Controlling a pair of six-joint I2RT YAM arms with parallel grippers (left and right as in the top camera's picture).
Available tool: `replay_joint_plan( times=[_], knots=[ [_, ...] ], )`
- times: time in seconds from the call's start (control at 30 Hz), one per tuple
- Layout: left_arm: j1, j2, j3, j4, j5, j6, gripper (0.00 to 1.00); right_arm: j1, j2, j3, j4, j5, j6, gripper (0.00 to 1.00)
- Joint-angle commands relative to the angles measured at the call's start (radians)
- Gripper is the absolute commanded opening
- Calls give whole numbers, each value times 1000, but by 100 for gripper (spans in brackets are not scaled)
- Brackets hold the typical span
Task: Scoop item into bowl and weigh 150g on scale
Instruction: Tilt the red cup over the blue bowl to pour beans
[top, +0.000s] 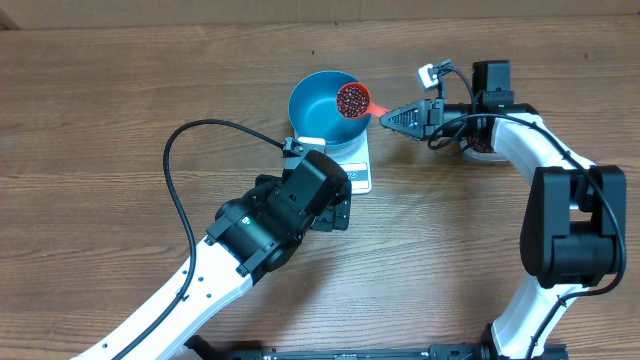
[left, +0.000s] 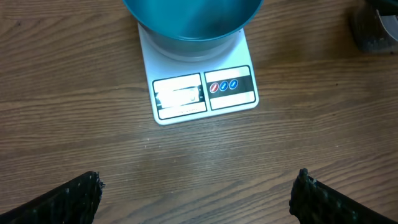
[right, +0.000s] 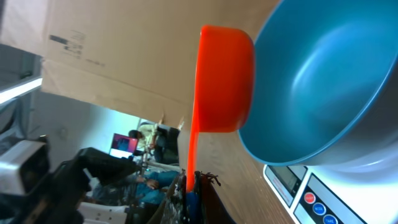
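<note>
Beans: dark red heap filling the cup of the orange scoop, open side up, over the bowl on the side nearest the right arm. Can't tell if the scoop touches the rim. In the right wrist view the scoop sits right against the outer edge of the bowl

Bowl is light blue, sitting on the white scale and covering most of its platform. Scale's display and three round buttons face the left arm; the readout is washed out and can't be read

Right gripper is pinching the scoop's handle end, jaws pressed tight on it, arm reaching in from the right

Left gripper hangs above the wood surface just in front of the scale, fingers spread wide, nothing between them

Black cable loops across the surface beside the left arm
</note>
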Motion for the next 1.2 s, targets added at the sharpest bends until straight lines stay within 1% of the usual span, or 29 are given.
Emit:
replay_joint_plan(
  times=[0.0,0.17,0.27,0.4,0.47,0.5,0.57,0.73,0.97,1.13,1.17],
  knots=[
    [-2,4,3,1,-10,-13,100,35,11,-1,6,97,14,4],
    [-2,4,3,1,-10,-13,100,72,11,-2,53,246,14,4],
    [-2,4,3,1,-10,-13,100,87,11,-2,122,371,13,4],
    [-2,4,3,1,-10,-13,100,87,11,-2,182,417,-13,4],
    [-2,4,3,1,-10,-13,100,87,11,-2,207,418,-107,4],
    [-2,4,3,1,-11,-13,99,87,11,-2,208,418,-130,4],
    [-2,4,3,1,-10,-13,100,87,11,-2,204,417,-235,4],
    [-2,4,3,1,-10,-13,100,87,11,-2,195,417,-410,4],
    [-2,4,3,1,-10,-13,100,87,11,-2,193,417,-697,4],
    [-2,4,3,1,-10,-13,100,87,11,-2,193,423,-968,4],
    [-2,4,3,1,-10,-13,99,87,11,-2,193,429,-996,4]
  ],
)
